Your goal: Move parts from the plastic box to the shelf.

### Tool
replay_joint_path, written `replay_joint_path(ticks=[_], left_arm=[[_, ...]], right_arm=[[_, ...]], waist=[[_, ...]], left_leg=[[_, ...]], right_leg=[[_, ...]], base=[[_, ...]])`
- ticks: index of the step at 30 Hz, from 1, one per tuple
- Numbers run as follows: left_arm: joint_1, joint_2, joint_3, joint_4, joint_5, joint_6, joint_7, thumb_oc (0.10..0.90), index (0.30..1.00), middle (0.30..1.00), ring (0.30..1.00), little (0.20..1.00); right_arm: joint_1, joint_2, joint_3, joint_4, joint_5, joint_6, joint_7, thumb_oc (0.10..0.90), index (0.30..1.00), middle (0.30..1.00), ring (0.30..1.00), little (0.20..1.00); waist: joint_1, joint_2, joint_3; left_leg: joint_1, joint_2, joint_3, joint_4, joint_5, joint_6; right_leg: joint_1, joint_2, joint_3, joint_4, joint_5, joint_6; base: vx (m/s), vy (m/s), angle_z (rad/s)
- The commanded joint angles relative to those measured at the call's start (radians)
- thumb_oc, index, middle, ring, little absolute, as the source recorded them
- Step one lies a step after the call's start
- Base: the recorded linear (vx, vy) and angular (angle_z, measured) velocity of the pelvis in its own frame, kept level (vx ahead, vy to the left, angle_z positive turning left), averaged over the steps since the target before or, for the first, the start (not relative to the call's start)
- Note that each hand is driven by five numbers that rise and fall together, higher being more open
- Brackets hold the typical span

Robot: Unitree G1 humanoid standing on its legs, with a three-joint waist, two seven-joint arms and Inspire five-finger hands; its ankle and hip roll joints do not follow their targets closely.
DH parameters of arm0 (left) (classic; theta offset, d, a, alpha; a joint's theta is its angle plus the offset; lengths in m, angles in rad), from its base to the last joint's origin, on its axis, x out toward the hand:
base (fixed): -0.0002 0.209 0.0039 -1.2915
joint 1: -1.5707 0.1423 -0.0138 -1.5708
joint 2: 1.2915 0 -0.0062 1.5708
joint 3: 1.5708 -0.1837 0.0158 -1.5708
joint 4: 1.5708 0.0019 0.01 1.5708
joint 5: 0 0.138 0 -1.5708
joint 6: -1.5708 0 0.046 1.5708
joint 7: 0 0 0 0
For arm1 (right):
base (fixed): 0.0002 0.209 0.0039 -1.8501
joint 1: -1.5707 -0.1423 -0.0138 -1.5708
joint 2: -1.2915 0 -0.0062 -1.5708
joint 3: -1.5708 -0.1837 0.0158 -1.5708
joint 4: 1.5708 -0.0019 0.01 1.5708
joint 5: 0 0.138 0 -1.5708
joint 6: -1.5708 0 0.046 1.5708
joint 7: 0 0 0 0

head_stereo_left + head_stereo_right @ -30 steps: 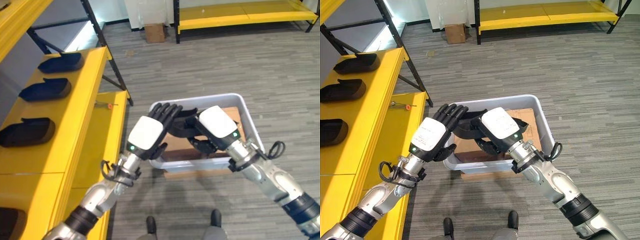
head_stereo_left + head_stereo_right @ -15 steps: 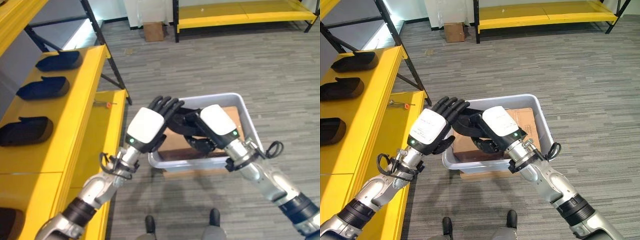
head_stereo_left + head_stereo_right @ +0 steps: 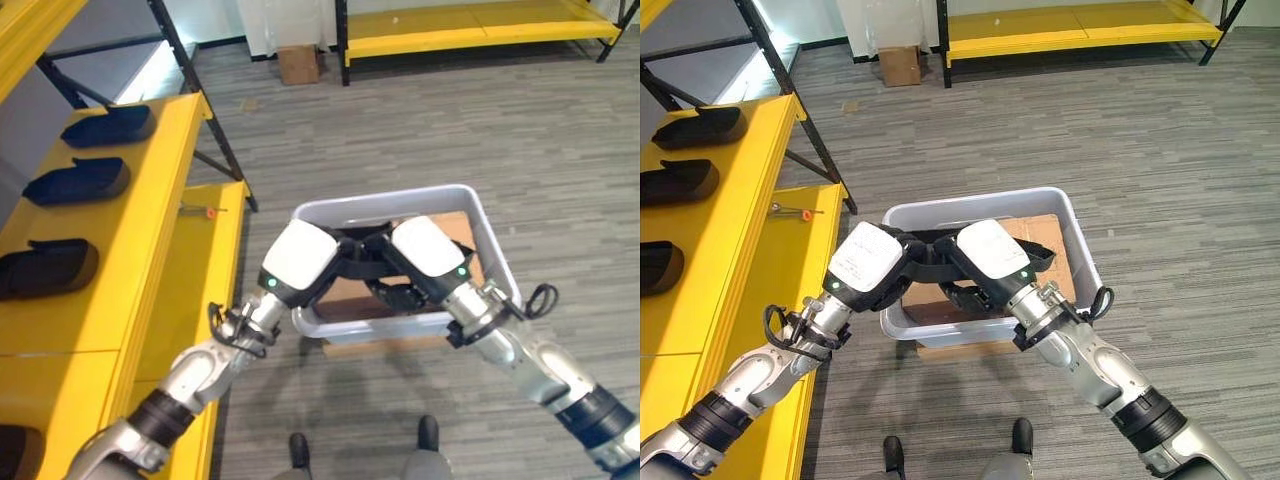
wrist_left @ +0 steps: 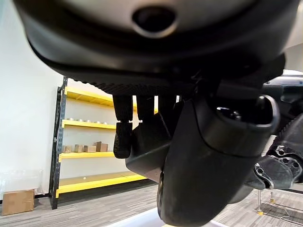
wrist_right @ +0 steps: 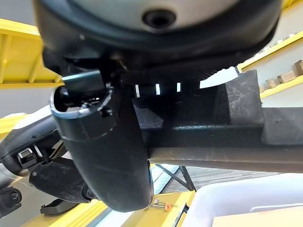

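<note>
Part [image 3: 930, 262]: black, matte, long and blocky, over grey plastic box [image 3: 1080, 245].
Left hand [image 3: 866, 258]: fingers wrapped round part.
Right hand [image 3: 992, 252]: fingers clasping part.
Shelf [image 3: 150, 240]: yellow, flat.

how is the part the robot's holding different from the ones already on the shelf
The held part hangs between both hands over the plastic box, gripped at each end; the shelved parts lie flat in a row on the yellow shelf, untouched. The hands hide much of the held part; the shelved parts show whole. Both are black.
</note>
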Motion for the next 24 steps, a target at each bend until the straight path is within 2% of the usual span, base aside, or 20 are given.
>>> replay_joint_path(ticks=[1,7,8,9,13,24], left_arm=[[-0.122,-0.041,-0.027,0.032,-0.011,-0.015,0.045,0.4,0.3,0.3,0.3,0.3],[-0.114,-0.05,-0.031,0.04,-0.012,-0.015,0.046,0.4,0.3,0.3,0.3,0.3],[-0.107,-0.05,-0.028,0.043,-0.012,-0.011,0.044,0.4,0.3,0.3,0.3,0.3],[-0.103,-0.051,-0.025,0.045,-0.014,-0.01,0.043,0.4,0.3,0.3,0.3,0.3],[-0.075,-0.052,-0.008,0.059,-0.031,-0.009,0.032,0.4,0.3,0.3,0.3,0.3],[0.037,-0.024,0.057,0.098,-0.031,0.007,0.036,0.4,0.3,0.3,0.3,0.3]], right_arm=[[-0.223,0.105,-0.022,-0.162,0.113,-0.103,-0.125,0.4,0.3,0.3,0.3,0.3],[-0.22,0.11,-0.026,-0.163,0.121,-0.104,-0.129,0.4,0.3,0.3,0.3,0.3],[-0.214,0.114,-0.028,-0.163,0.141,-0.104,-0.12,0.524,0.473,0.473,0.473,0.473],[-0.212,0.119,-0.029,-0.162,0.16,-0.104,-0.11,0.9,1.0,1.0,1.0,1.0],[-0.188,0.138,-0.046,-0.166,0.277,-0.101,-0.072,0.9,1.0,1.0,1.0,1.0],[-0.121,0.123,-0.127,-0.22,0.264,-0.11,-0.115,0.9,1.0,1.0,1.0,1.0]], waist=[[0.006,-0.037,-0.082],[0.006,-0.037,-0.084],[0.006,-0.038,-0.083],[0.006,-0.038,-0.083],[0.005,-0.039,-0.084],[0.007,-0.031,-0.088]], left_leg=[[0.088,0.049,0.042,-0.007,-0.08,-0.024],[0.09,0.049,0.043,-0.007,-0.082,-0.022],[0.091,0.049,0.043,-0.007,-0.082,-0.022],[0.091,0.049,0.043,-0.007,-0.083,-0.022],[0.092,0.047,0.045,-0.007,-0.084,-0.021],[0.097,0.046,0.05,-0.007,-0.083,-0.023]], right_leg=[[-0.077,-0.014,0.084,0.112,-0.055,0.013],[-0.076,-0.014,0.087,0.11,-0.055,0.013],[-0.075,-0.014,0.087,0.111,-0.056,0.013],[-0.076,-0.014,0.087,0.111,-0.056,0.013],[-0.075,-0.015,0.09,0.111,-0.055,0.013],[-0.072,-0.013,0.092,0.11,-0.056,0.011]], base=[[0.0,0.0,0.0],[0.0,0.001,-0.02],[0.0,0.0,0.0],[0.0,0.0,0.0],[0.0,0.0,0.0],[0.0,0.0,-0.01]])
